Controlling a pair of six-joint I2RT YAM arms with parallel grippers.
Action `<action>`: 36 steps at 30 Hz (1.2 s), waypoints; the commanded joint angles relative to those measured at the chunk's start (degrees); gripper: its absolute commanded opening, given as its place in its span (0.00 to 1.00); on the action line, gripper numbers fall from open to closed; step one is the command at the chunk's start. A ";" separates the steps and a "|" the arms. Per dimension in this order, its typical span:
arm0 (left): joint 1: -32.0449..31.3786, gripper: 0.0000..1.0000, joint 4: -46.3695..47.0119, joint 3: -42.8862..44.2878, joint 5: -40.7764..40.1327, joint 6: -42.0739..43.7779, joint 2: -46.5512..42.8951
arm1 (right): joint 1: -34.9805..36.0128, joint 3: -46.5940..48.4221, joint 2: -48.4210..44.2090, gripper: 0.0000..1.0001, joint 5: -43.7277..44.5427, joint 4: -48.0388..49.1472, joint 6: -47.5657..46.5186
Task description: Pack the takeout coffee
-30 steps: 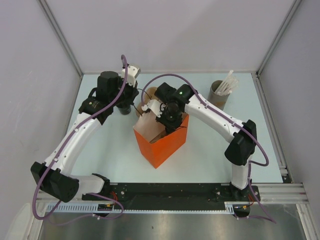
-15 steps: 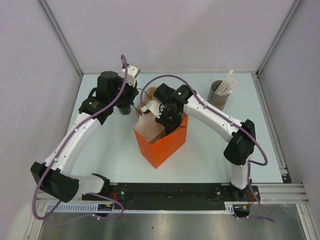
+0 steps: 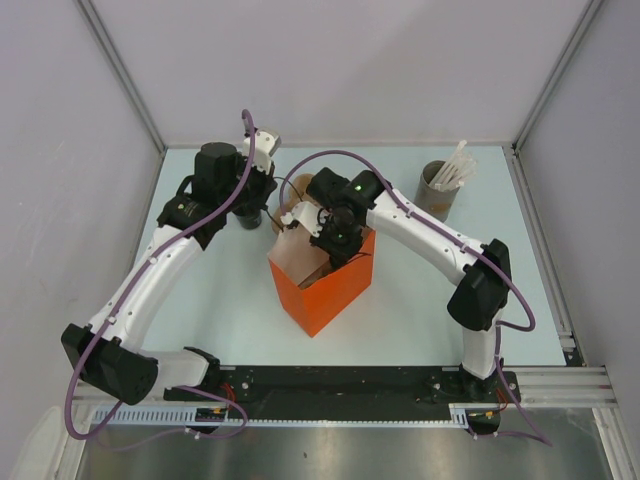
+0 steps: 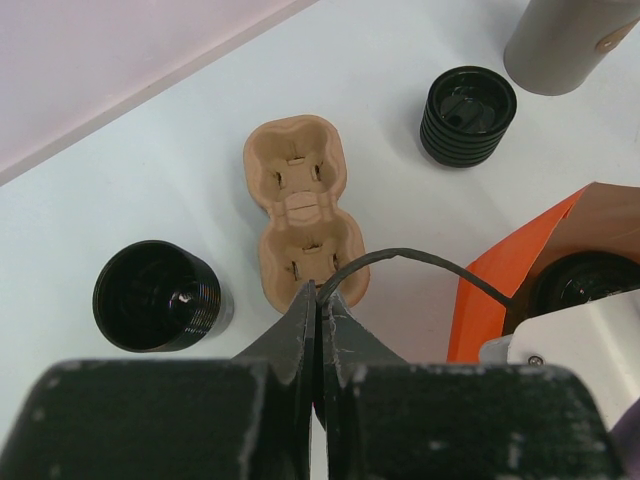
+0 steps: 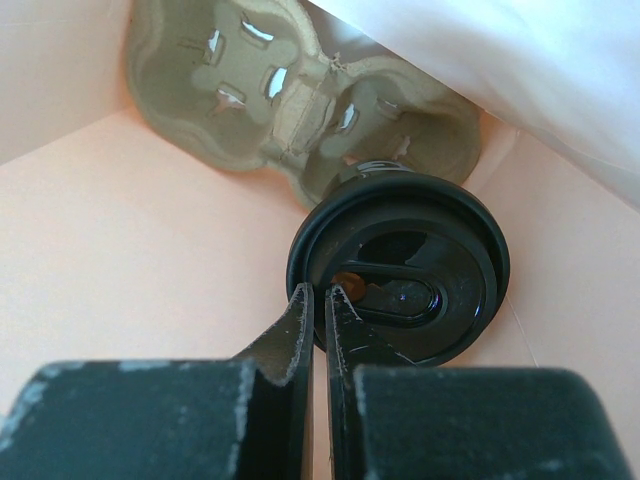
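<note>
1. The right claw (image 5: 318,292) nips the coffee cup (image 5: 430,250) by its rim, mid-frame, inside the orange bag (image 3: 335,290) (pulp carrier (image 5: 200,60) beneath).
2. The left claw (image 4: 318,300) pinches the bag's black handle (image 4: 420,258), lower centre.

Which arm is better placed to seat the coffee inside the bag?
Right. The right tool grips the coffee lid inside the bag, at the carrier; the left tool pinches the handle cord.

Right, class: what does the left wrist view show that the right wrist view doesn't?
Only left wrist: two loose black cups, a pulp carrier on the table, the left gripper shut on the bag handle. Only right wrist: another carrier inside the orange bag, the right gripper pinching the takeout coffee's lid rim. Both: the bag and that coffee.
</note>
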 commanded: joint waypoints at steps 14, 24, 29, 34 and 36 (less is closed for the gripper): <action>0.11 0.01 1.49 -0.26 0.44 -1.62 -1.73 | 0.47 -2.35 -2.40 0.00 1.34 4.45 0.87; 0.20 0.01 1.66 -0.44 0.36 -1.53 -1.82 | 0.47 -2.44 -2.31 0.00 1.25 5.59 1.05; 0.20 0.01 1.75 -0.44 0.44 -1.62 -1.82 | 0.47 -2.52 -2.31 0.00 1.25 5.85 1.05; 0.11 0.01 1.66 -0.44 0.44 -1.71 -1.82 | 0.47 -2.44 -2.40 0.00 1.16 6.03 1.05; 0.11 0.01 1.66 -0.44 0.44 -1.62 -1.91 | 0.47 -2.44 -2.31 0.00 1.17 6.03 1.14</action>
